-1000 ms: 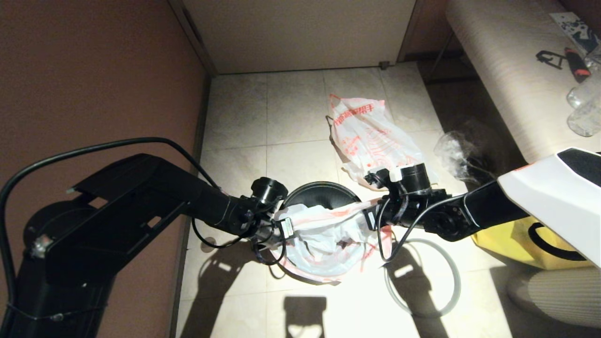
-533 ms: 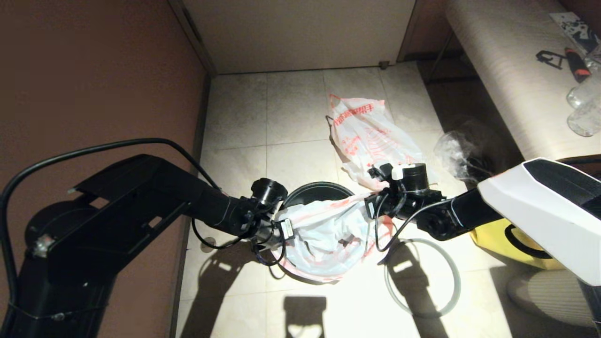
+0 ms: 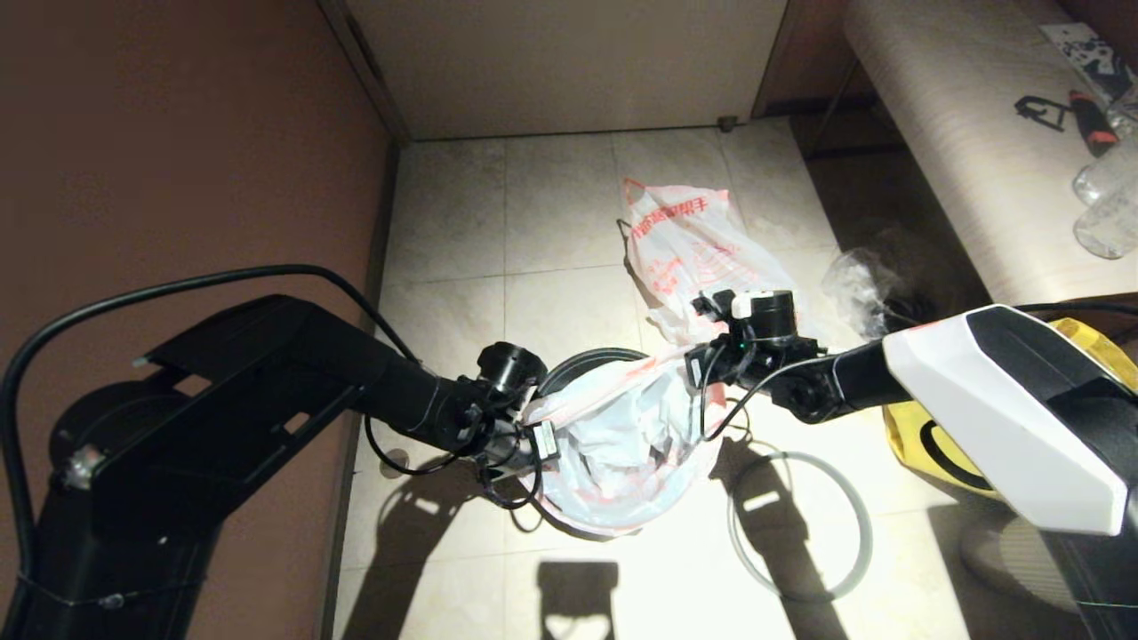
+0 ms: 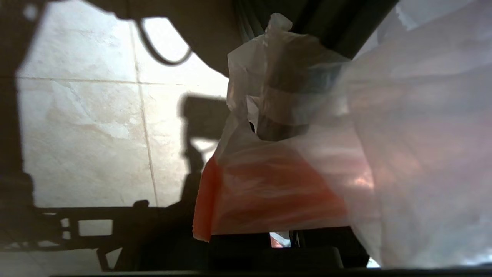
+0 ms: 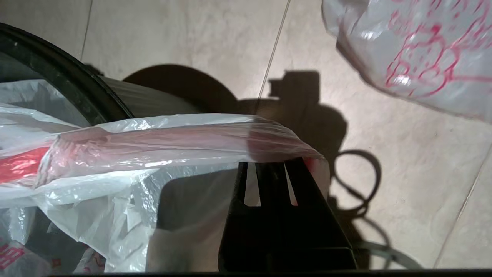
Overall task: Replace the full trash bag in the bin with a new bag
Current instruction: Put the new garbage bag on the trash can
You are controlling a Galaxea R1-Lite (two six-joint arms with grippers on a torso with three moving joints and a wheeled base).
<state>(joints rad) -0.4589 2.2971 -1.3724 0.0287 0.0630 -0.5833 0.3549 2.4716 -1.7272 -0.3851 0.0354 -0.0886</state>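
The new bag (image 3: 622, 444), cloudy white with red-orange handle edges, hangs stretched between my two grippers above the black bin (image 3: 582, 363). My left gripper (image 3: 536, 436) is shut on its near-left edge; in the left wrist view the orange handle (image 4: 269, 192) drapes over and hides the fingers. My right gripper (image 3: 695, 369) is shut on the opposite edge, with the film (image 5: 173, 134) folded over one black finger (image 5: 276, 215). The bin's rim (image 5: 65, 77) shows behind the film. The full trash bag (image 3: 693, 258), boldly red-printed, lies on the floor beyond the bin.
A thin grey hoop (image 3: 800, 524) lies flat on the tiles right of the bin. A yellow tote (image 3: 925, 436) stands at the right under my right arm. A small clear wrinkled bag (image 3: 858, 280) sits near a striped bench (image 3: 960, 151). A brown wall (image 3: 178, 160) closes the left.
My right gripper has moved farther away and slightly left with its edge of the new bag, so the bag's mouth is narrower and more bunched. The left gripper has hardly moved.
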